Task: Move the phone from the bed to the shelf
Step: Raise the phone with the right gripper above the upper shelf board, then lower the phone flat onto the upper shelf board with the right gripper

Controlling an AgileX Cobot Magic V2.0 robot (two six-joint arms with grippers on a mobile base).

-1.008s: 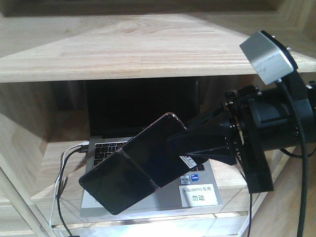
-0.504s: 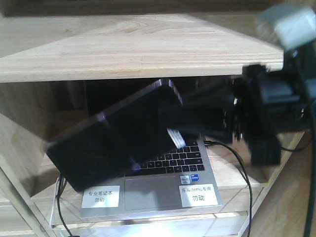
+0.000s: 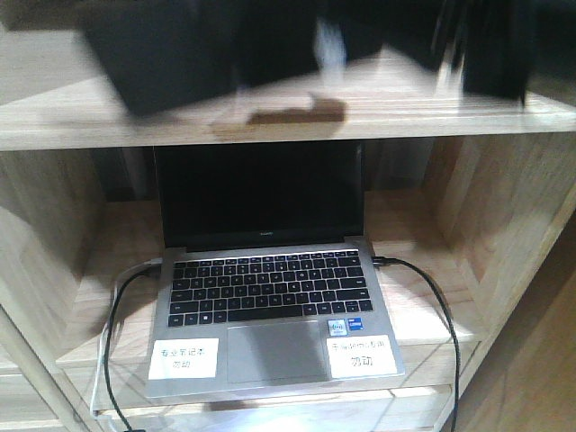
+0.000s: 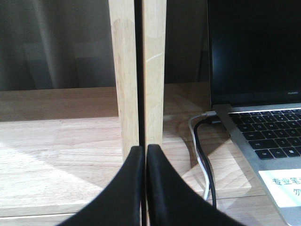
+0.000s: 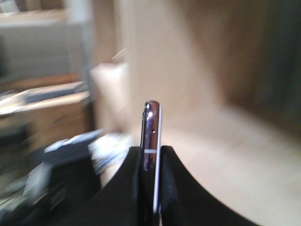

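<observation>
Right gripper (image 5: 151, 162) clamped narrow on phone (image 5: 151, 132), thin glossy edge upright between black curved fingers (image 5: 178, 183). Front view: phone (image 3: 162, 54) a blurred black slab held above pale jointed-oak shelf (image 3: 90, 117), contact impossible to tell. Left gripper (image 4: 144, 155) pressed together, holding nothing, before a wooden upright (image 4: 138, 70). Grey laptop (image 3: 270, 297) open below, with cables (image 3: 112, 333) and white labels (image 3: 362, 356).

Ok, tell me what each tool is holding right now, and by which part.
The right tool clamps the phone by its faces, at one end, edge-on. The left tool is shut on nothing.
</observation>
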